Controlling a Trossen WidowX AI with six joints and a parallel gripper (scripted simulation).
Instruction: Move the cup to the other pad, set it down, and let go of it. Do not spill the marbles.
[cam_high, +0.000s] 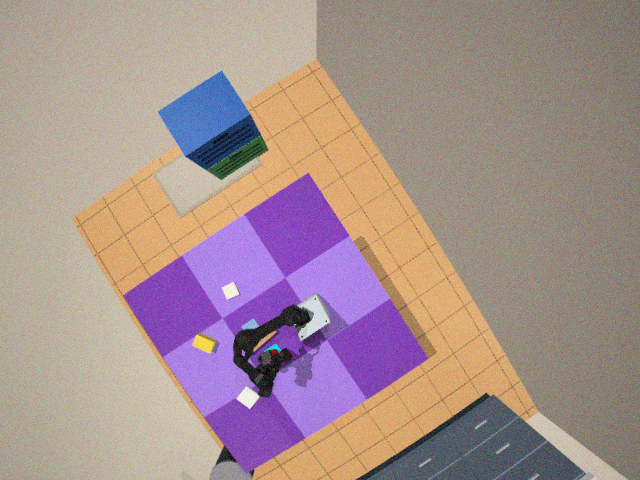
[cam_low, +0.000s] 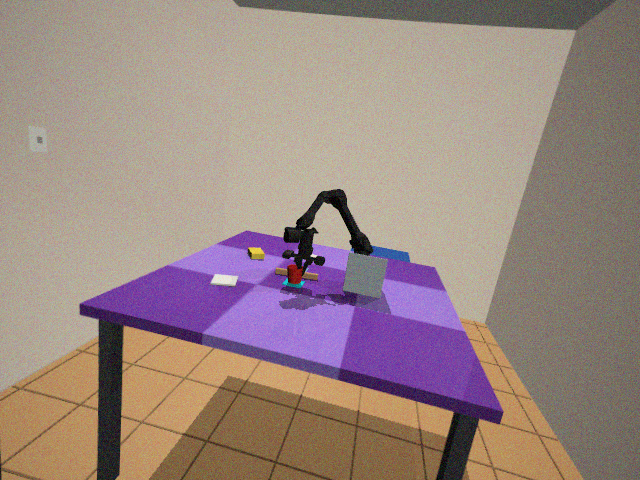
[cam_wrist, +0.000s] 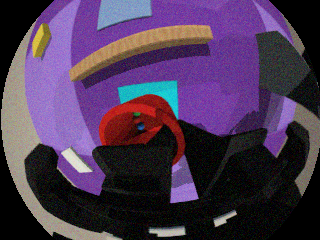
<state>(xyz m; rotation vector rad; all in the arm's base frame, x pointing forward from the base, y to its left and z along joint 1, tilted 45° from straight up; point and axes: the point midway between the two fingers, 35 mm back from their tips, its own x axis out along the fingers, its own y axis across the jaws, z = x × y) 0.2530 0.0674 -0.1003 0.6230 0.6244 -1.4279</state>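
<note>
The red cup (cam_high: 274, 352) (cam_low: 294, 273) (cam_wrist: 111, 120) is upright over the cyan pad (cam_low: 285, 283) (cam_wrist: 167, 95), very low; I cannot tell whether its base touches it. A green marble (cam_wrist: 137, 114) and a blue marble (cam_wrist: 141, 127) show inside the cup; its lower inside is partly hidden. My gripper (cam_low: 300, 269) (cam_wrist: 173, 123) is shut on the cup at the side with its looped handle. The light blue pad (cam_high: 250, 324) (cam_wrist: 125, 12) lies bare beyond the wooden bar.
The low wooden bar (cam_high: 265, 339) (cam_low: 281, 271) (cam_wrist: 150, 41) lies between the two pads. A yellow block (cam_high: 204, 343) (cam_low: 255, 253) (cam_wrist: 41, 40) and white squares (cam_high: 230, 290) (cam_low: 224, 280) lie farther off. The grey plate (cam_high: 318, 316) (cam_low: 364, 276) stands by the arm's base.
</note>
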